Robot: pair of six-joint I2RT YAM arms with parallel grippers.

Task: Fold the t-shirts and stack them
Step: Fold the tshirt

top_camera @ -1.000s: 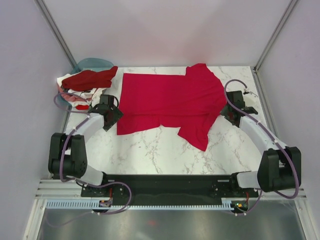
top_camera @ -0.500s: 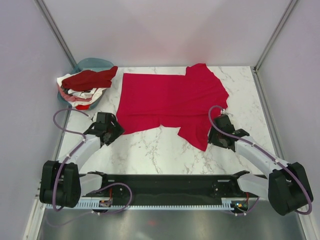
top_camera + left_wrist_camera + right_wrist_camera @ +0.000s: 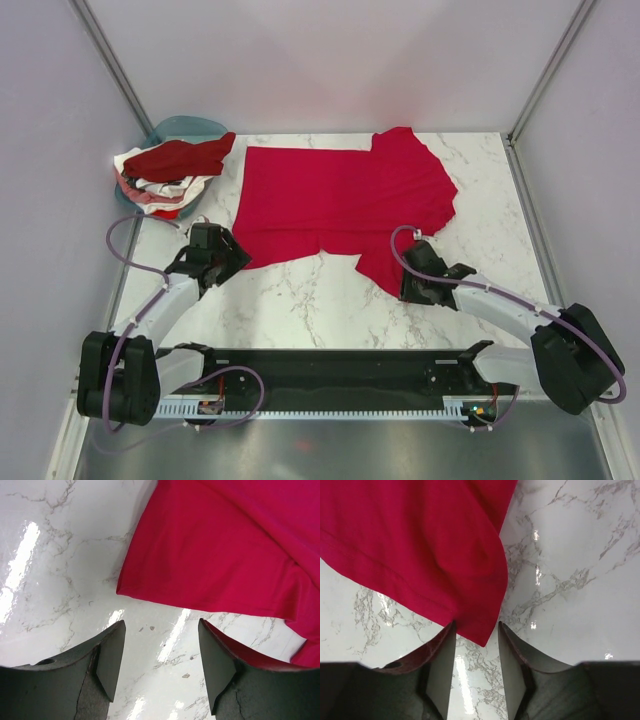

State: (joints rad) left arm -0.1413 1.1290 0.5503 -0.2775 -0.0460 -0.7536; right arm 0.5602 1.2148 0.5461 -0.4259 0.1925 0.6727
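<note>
At ten o'clock on the table (image 3: 300,305), a loose pile of t-shirts (image 3: 165,170) lies heaped over the teal basin (image 3: 185,126), apparently waiting its turn. At seven o'clock the left gripper (image 3: 160,625) hovers just short of the hem corner of the crimson t-shirt (image 3: 340,195), jaws apart and gripping nothing. The shirt lies spread flat across the middle, its far side already folded over toward the near side. At five o'clock the right gripper (image 3: 476,630) straddles the tip of the lower sleeve (image 3: 385,270), its jaws not yet pinched. I judge folding is barely begun, and no folded stack shows.
</note>
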